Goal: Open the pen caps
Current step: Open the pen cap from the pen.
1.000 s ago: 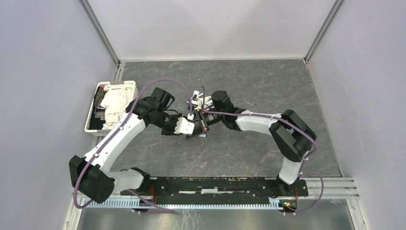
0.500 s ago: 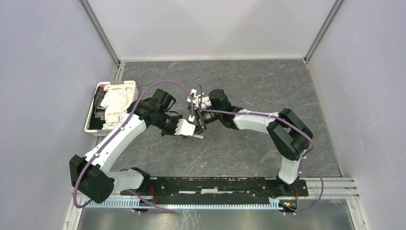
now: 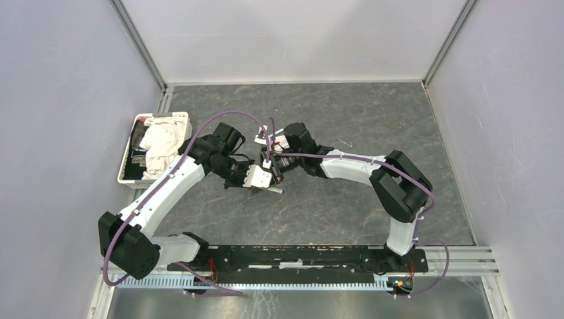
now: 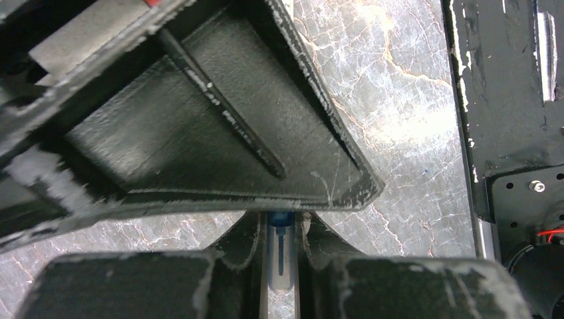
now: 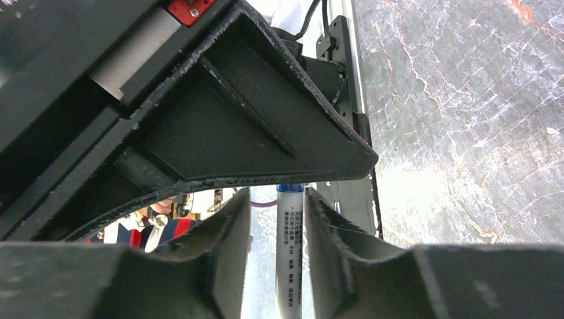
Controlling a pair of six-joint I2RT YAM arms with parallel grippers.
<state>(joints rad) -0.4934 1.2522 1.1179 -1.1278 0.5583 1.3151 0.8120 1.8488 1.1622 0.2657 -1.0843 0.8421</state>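
While the left end effector [image 4: 281, 229] is clamping tight on a pen [image 4: 281, 262], its blue end [image 4: 281, 218] is showing at 4 o'clock. The right end effector [image 5: 278, 212] is standing part-open, loosely straddling a pen barrel [image 5: 289, 252]. Since a second ago, the left has been closing, the right widening, both drifting toward 9 o'clock over the surface [image 3: 346, 199].

- thin white blue-ended pen [image 4: 280, 249]: mostly covered by the left gripper [image 4: 282, 211]; cut by the right wrist view's bottom edge.
- white plastic basket [image 3: 174, 117], its dark contents: too small to tell.
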